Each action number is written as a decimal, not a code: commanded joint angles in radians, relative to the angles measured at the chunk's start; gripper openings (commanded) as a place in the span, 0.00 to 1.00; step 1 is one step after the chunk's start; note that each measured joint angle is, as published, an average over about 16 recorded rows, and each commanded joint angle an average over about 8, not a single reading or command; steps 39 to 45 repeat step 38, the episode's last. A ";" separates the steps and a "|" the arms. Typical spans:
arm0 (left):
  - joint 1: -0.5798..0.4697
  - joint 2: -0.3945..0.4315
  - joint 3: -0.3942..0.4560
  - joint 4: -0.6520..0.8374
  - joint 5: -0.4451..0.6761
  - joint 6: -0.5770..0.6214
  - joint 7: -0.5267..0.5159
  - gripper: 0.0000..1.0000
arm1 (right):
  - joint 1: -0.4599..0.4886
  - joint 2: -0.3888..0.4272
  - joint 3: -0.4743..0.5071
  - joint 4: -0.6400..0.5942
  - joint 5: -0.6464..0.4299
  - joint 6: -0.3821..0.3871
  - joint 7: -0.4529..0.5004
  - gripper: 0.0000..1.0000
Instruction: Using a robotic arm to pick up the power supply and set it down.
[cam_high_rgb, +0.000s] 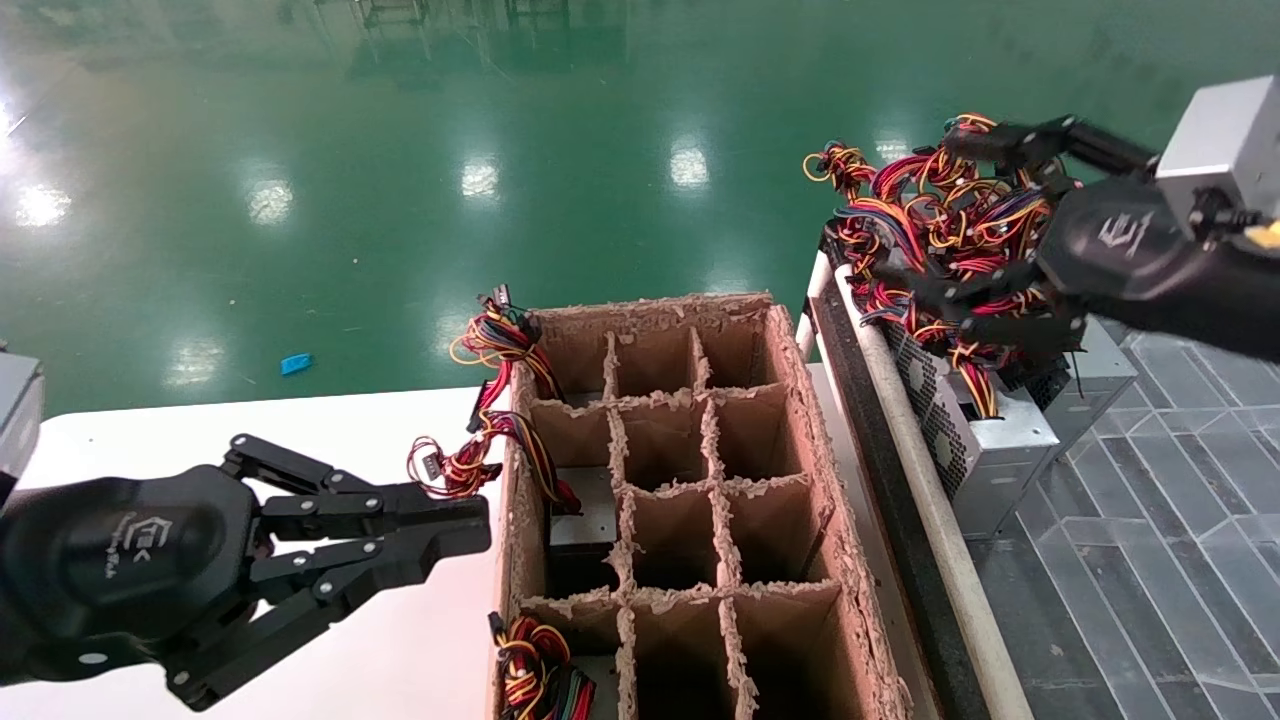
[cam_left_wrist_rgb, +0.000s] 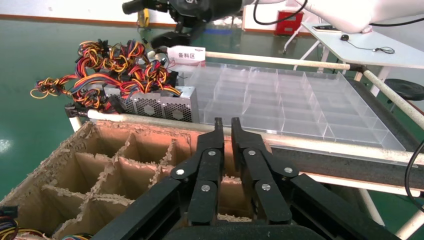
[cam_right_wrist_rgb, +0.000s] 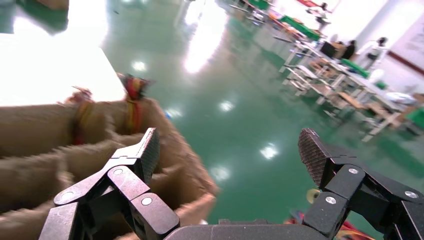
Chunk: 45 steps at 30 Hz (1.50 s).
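Note:
Grey power supplies (cam_high_rgb: 990, 440) with perforated grilles stand on the right rack under a tangle of red, yellow and black wires (cam_high_rgb: 935, 225). My right gripper (cam_high_rgb: 922, 212) hangs open just above that tangle, touching nothing. In the right wrist view the right gripper (cam_right_wrist_rgb: 230, 150) has mostly green floor between its pads. The left wrist view shows the power supplies (cam_left_wrist_rgb: 155, 104) and the right gripper (cam_left_wrist_rgb: 165, 22) above them. Another power supply (cam_high_rgb: 582, 520) sits in a cell of the cardboard divider box (cam_high_rgb: 800, 400). My left gripper (cam_high_rgb: 478, 528) is shut and empty, left of that box.
The divider box (cam_left_wrist_rgb: 95, 165) has wire bundles (cam_high_rgb: 500, 340) hanging over its left wall. A clear plastic compartment tray (cam_left_wrist_rgb: 280, 100) lies on the rack beside the power supplies. A white rail (cam_high_rgb: 930, 500) runs between box and rack. The white table (cam_high_rgb: 380, 420) lies under the left arm.

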 joint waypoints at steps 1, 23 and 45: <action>0.000 0.000 0.000 0.000 0.000 0.000 0.000 1.00 | -0.019 0.003 -0.003 0.021 0.023 -0.012 0.020 1.00; 0.000 0.000 0.000 0.000 0.000 0.000 0.000 1.00 | -0.225 0.041 -0.039 0.245 0.276 -0.147 0.237 1.00; 0.000 0.000 0.000 0.000 0.000 0.000 0.000 1.00 | -0.320 0.059 -0.055 0.349 0.394 -0.209 0.330 1.00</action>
